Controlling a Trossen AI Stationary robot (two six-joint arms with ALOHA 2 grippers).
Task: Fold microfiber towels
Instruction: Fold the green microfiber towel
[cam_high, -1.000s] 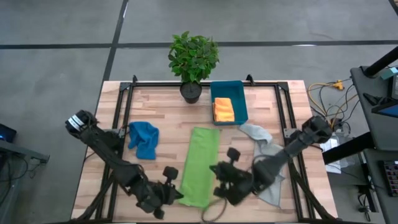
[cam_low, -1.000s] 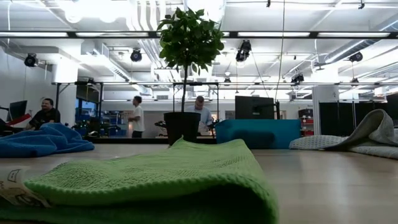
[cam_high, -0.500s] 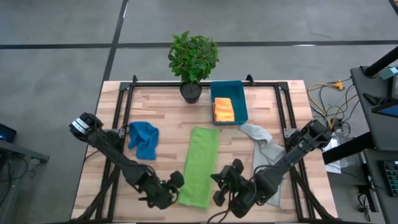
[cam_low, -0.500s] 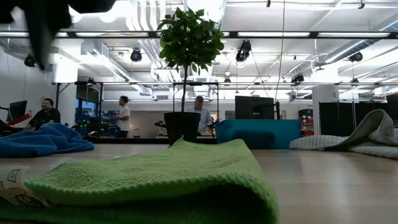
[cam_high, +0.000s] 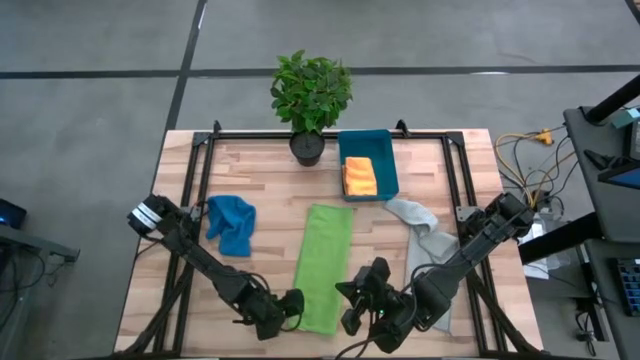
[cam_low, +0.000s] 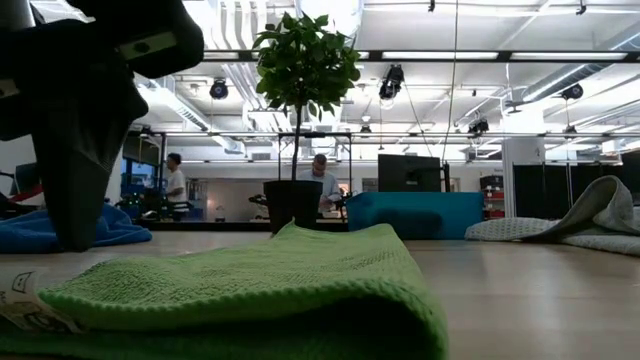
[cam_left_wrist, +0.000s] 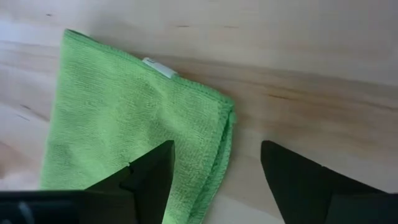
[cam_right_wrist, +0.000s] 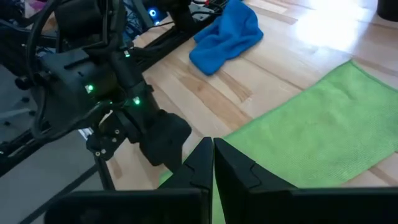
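The lime green towel (cam_high: 324, 265) is soft and limp; grip its near corners. Left gripper (cam_left_wrist: 214, 180) hovers spread there; right gripper (cam_right_wrist: 212, 163) appears pressed together.

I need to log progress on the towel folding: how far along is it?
Done: the orange towel lies folded in the teal bin. In hand: the lime green towel is folded into a long strip; the left gripper, open, and the right gripper, shut, are at its near end. Left: the blue towel and grey towel lie crumpled.
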